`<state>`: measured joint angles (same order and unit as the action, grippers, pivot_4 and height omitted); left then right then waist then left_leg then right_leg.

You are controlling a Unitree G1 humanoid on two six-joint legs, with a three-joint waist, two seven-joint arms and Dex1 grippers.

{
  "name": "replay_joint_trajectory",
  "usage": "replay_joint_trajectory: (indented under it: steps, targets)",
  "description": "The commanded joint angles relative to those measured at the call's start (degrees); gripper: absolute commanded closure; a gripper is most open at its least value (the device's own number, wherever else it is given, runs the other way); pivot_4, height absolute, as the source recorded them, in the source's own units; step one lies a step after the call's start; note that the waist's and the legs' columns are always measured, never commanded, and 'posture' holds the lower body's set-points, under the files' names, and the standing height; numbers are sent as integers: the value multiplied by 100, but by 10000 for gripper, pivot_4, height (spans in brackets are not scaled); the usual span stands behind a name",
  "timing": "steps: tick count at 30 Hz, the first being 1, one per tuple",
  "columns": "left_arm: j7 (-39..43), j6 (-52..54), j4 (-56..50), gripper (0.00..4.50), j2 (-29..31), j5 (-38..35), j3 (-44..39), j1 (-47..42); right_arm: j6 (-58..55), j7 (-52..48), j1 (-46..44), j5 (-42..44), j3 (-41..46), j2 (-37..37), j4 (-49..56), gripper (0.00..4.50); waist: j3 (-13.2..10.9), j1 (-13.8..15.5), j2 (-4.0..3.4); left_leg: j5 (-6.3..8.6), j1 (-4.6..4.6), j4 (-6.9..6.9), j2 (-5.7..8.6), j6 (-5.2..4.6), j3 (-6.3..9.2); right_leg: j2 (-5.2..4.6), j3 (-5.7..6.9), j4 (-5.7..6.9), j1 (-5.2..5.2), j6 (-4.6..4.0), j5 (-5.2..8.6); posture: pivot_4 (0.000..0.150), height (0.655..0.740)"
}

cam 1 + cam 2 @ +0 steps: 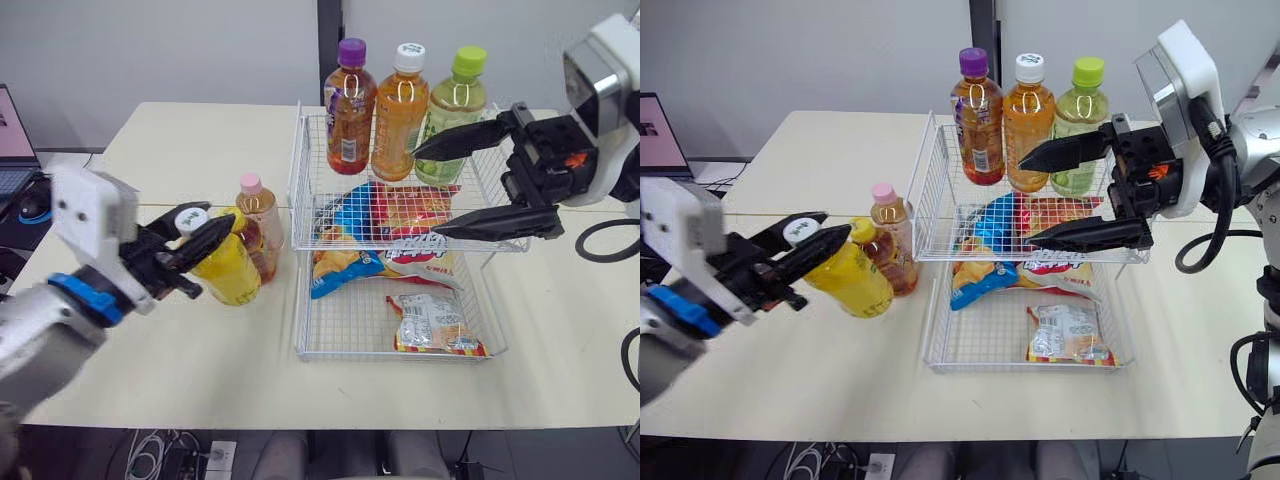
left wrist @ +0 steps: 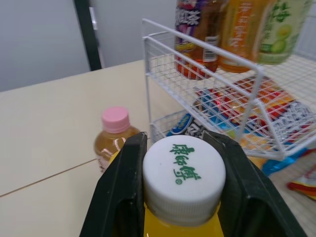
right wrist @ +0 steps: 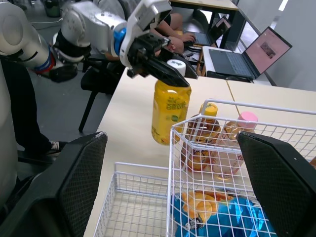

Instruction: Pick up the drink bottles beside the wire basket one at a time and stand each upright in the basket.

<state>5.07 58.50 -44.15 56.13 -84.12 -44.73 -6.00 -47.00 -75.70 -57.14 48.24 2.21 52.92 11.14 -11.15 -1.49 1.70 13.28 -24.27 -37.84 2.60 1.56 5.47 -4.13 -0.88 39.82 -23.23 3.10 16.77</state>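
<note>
— What do we see first?

— We see a yellow drink bottle [image 1: 230,270] just to the left of the wire basket [image 1: 350,315], over the pale table [image 1: 180,140]. The left gripper [image 1: 203,230] has it by the neck: its two black fingers [image 2: 123,197] press against either side of the white cap [image 2: 183,170], which carries green printed characters. The bottle leans, cap toward the robot's left. We cannot tell whether its base touches the table.

— Are other bottles beside the basket?

— We count two, both upright and close together between the yellow bottle and the basket. One is a pink-capped bottle [image 1: 258,208] of pale amber drink. The other is a yellow-capped bottle [image 1: 890,262] of darker brown drink, partly hidden behind the yellow one.

— What does the basket hold?

— We see two white wire tiers. On the upper tier three bottles stand upright in a row along the back: a purple-capped bottle [image 1: 350,110], a white-capped orange bottle [image 1: 400,115] and a green-capped bottle [image 1: 452,110]. Blue and red snack bags [image 1: 395,215] show through the wire; they lie on the lower tier. A small snack packet [image 1: 435,325] lies at the front of the lower tier.

— And the other arm?

— We find the right gripper [image 1: 428,195] above the upper tier's right side, fingers spread wide and holding nothing. One fingertip is in front of the green-capped bottle.

— Anything at the edges?

— We see a laptop [image 1: 12,135] off the table's left end.
</note>
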Motion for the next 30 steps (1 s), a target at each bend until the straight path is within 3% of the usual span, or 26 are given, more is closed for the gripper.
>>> replay_joint_trajectory:
  steps: [1,7,13,18,22,26,30]
  targets:
    - [273,-36,1063,31265,1013,-967,-777,-396,116,70,-159,-88,266,127,-46,0,-1,-5,0,0,0,-1,-3,0,1,3,2,2,0,-1,0,1500,7400]
    - [1249,-128,2729,31265,2626,-1513,-155,-1588,163,123,-117,-225,364,311,-80,0,-6,-9,-1,0,5,5,-9,0,-13,38,1,-3,1,-7,-5,1500,7400]
    - [2356,-767,3739,31265,3483,-1347,1858,-3415,26,260,43,-229,543,603,20,0,-8,-24,-3,1,8,18,-16,0,-39,44,-8,-15,-1,-4,-6,1500,7400]
    - [3035,-60,4568,31265,2317,1,3942,-6782,-105,425,279,-135,795,829,185,0,-12,5,4,1,7,11,-20,0,-57,55,-5,-7,4,-4,-6,1500,7400]
    - [3707,478,5339,31265,1293,1065,4692,-8370,-229,600,480,-57,1033,997,309,0,-12,-21,4,1,-6,-4,-15,0,-55,55,-6,-3,-1,1,-8,1500,7400]
    - [4113,550,5839,31265,221,1890,5003,-8970,-255,748,685,-84,1214,1128,360,0,-13,-29,4,1,-9,-4,-18,0,-56,55,-9,0,-9,2,-7,1500,7400]
    - [4614,218,6038,31265,-640,2675,5212,-8953,-248,847,968,-102,1399,1258,432,0,-13,-40,3,0,-9,-4,-18,0,-55,53,-13,3,-11,1,-8,1500,7400]
